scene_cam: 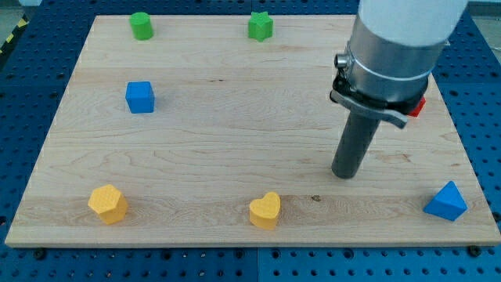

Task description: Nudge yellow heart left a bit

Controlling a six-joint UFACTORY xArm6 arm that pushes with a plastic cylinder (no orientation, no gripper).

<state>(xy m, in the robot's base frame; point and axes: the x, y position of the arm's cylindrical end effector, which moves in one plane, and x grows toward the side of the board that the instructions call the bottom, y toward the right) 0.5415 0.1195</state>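
The yellow heart [265, 210] lies near the view's bottom edge of the wooden board [235, 117], at about the middle. My tip [344, 175] rests on the board up and to the right of the heart, roughly a hand's width away, not touching it. The rod hangs from the grey arm housing at the view's top right.
A yellow hexagon block [107, 204] sits at bottom left. A blue cube [140, 97] is at left, a green cylinder [142, 26] and a green star-like block [261, 26] at top. A blue triangle [446, 202] is at bottom right. A red block [417, 106] is partly hidden behind the arm.
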